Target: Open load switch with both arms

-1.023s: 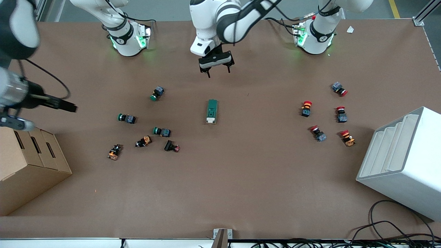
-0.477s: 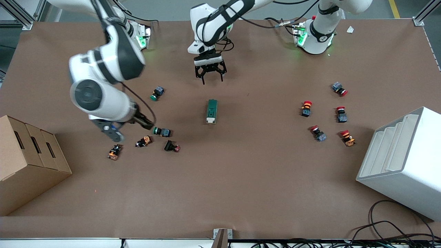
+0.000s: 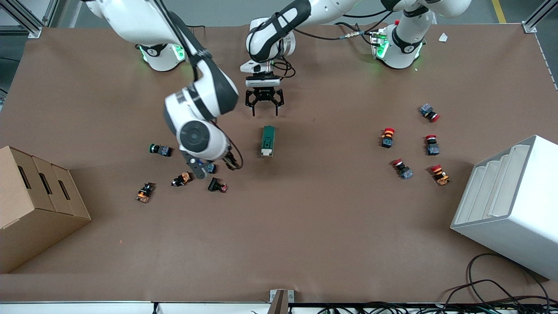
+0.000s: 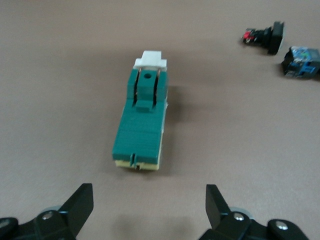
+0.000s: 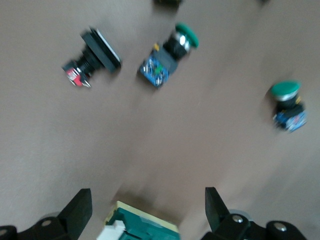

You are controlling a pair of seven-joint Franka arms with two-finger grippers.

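Load switch: the load switch lies flat on the brown table, near the middle, touching nothing. It is a dark green block with a white lever piece at one end.
Long axis: it runs from my bases toward the front camera. The white end is the end nearer that camera.
My left gripper: the left gripper hangs over the table just off the switch's green end, lined up with the long axis. My fingers are spread wide, wider than the block, and hold nothing.
My right gripper: the right gripper hangs beside the switch's white end, toward the right arm's end of the table. My fingers are spread apart and empty; the white end shows between them in the right wrist view.
Nearer arm: I judge both close, the left better aligned to close across the block's width.
Around the switch: a green push button and a black button lie apart from it, under my right arm.
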